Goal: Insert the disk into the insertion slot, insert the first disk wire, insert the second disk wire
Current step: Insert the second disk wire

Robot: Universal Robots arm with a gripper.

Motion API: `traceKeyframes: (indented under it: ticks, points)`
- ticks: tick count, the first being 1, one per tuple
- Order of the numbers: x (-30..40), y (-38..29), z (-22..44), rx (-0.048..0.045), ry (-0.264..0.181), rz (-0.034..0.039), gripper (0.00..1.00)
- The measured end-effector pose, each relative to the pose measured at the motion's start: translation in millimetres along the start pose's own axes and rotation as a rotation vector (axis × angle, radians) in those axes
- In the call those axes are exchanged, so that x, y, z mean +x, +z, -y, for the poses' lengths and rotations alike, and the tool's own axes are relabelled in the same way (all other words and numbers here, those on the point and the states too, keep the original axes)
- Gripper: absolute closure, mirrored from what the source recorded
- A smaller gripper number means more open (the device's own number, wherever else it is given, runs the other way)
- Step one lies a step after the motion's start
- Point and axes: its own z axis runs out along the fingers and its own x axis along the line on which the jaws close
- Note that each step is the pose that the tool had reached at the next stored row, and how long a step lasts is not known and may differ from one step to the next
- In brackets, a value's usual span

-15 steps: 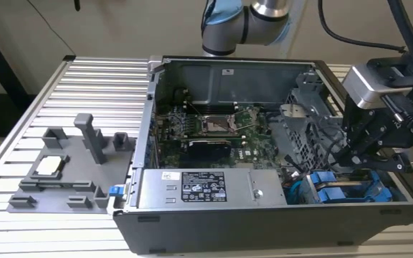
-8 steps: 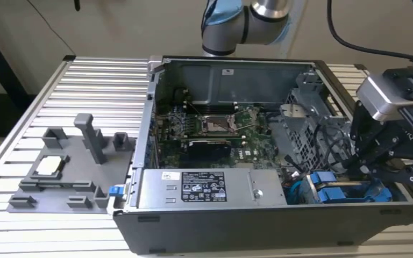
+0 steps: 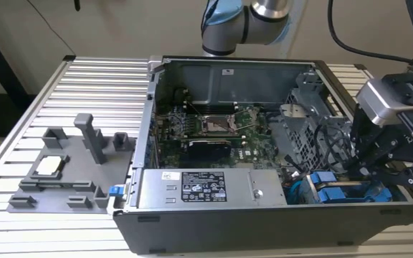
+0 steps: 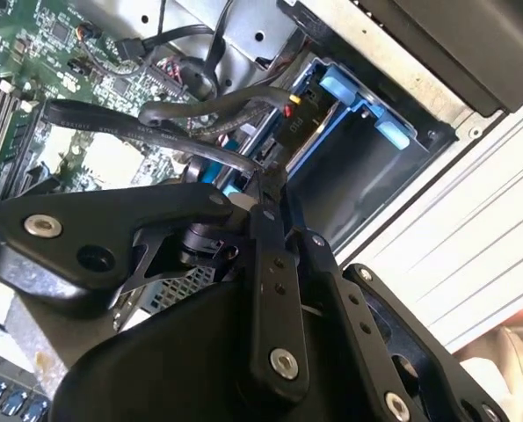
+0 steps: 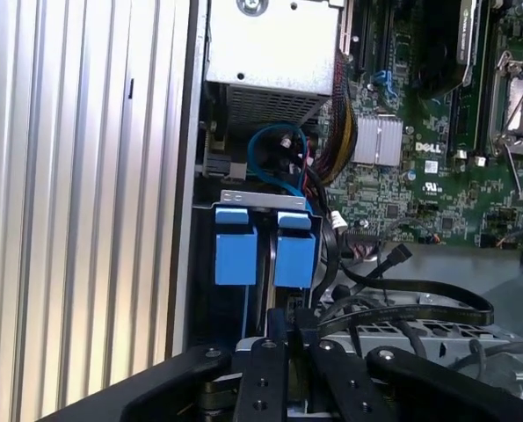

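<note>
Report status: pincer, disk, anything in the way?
Pincer down inside the case, close to the disk. Disk sits in the insertion slot. Black cables loop right beside the pincer.

My single arm (image 3: 244, 24), bent toward the exterior view's right, hand (image 3: 370, 171) angled downward, black fingers (image 4: 274, 264) drawn together at tips.

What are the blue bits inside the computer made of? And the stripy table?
The blue carrier tabs look like plastic: bright, even colour and smooth matte faces. The table looks like bare aluminium: silver and ribbed, with a dull shine.
</note>
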Motion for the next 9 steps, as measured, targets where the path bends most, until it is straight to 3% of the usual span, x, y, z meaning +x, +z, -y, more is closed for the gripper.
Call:
traceKeyframes:
  ticks: [5, 9]
  points:
    - [-5.5, 1.1, 0.7, 0.0001, 0.000, -0.0001, 0.84]
    - [-5.8, 3.7, 3.2, 0.0001, 0.001, 0.0000, 0.84]
